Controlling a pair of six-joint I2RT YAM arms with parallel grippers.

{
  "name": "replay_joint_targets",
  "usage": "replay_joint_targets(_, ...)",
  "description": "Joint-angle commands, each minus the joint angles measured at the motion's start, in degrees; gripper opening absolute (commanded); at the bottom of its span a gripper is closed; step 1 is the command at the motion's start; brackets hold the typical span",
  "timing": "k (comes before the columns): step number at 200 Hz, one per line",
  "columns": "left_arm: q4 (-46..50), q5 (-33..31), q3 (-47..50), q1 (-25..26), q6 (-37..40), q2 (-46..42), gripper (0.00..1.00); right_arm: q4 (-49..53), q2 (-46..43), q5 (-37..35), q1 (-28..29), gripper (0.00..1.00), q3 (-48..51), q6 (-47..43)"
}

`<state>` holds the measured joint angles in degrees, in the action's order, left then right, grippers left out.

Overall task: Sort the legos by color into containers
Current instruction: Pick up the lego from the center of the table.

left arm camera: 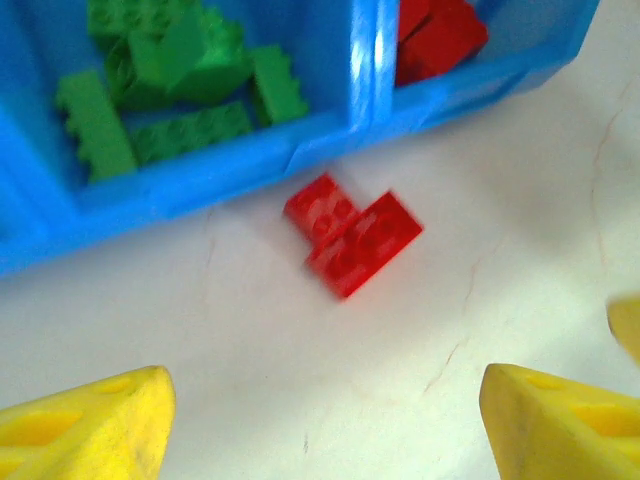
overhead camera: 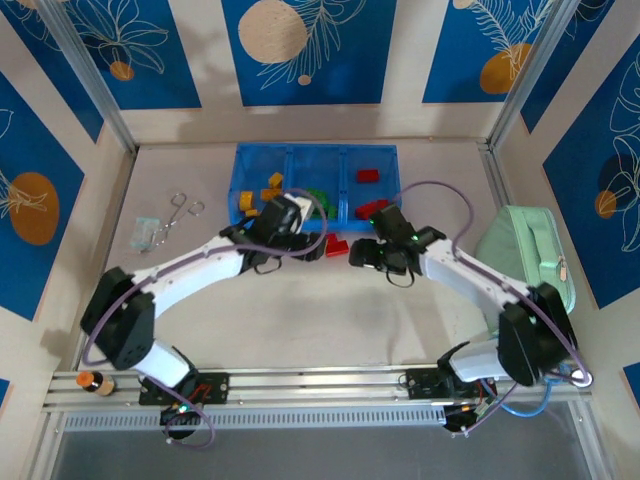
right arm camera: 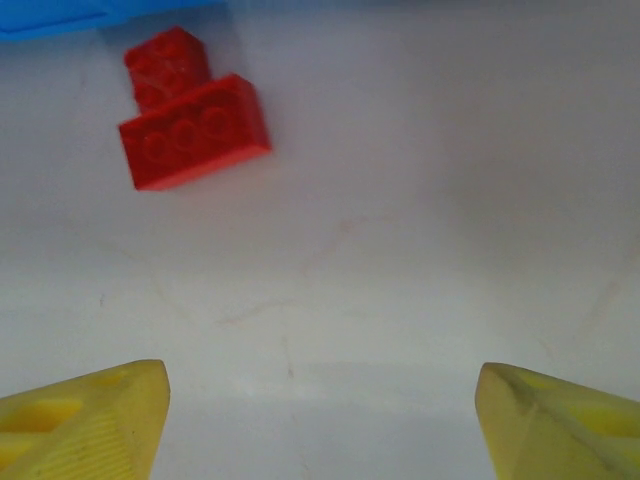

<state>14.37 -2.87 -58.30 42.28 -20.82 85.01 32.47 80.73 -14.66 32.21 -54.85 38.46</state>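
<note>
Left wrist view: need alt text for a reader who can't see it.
Two touching red legos lie on the white table, just outside the blue tray, whose compartments hold green legos and red bricks. The left hand is open, its yellow fingertips at the bottom corners.

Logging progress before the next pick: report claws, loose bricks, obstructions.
Left claw open, empty. Right claw open, empty. Two red legos, touching, on the table just outside the blue tray wall. Nothing between claws and them.
</note>
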Motion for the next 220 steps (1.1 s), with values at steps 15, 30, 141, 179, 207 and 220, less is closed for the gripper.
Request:
replay_joint_targets(15, -2.24, -2.79, 12.94, 0.29, -4.09, -10.56, 0.8, 4.13, 13.44, -1.94, 2.6, 1.0, -12.6, -4.82)
replay_joint_targets(30, -0.69, -4.06, 16.5, 0.28, -4.82, -14.72, 0.8, 6.54, 19.08, -4.07, 3.54, 0.99, -17.85, -5.38)
replay_joint_targets(141, 1.33, -7.95, 23.02, 0.21, -5.81, -24.4, 0.81, 18.32, 41.26, -5.95, 5.63, 0.97, -39.48, -7.87)
replay_joint_targets(179, 0.86, -7.82, 22.94, 0.19, -5.72, -23.59, 0.81, 18.68, 42.67, -6.92, 6.11, 0.9, -39.77, -7.38)
replay_joint_targets(207, 0.45, -7.85, 23.05, 0.25, -5.77, -23.19, 0.81, 18.24, 42.41, -7.29, 6.33, 0.77, -38.85, -6.84)
replay_joint_targets(220, 0.29, -7.76, 23.1, 0.25, -5.89, -23.06, 0.81, 18.16, 42.19, -7.5, 6.51, 0.7, -38.51, -6.64)
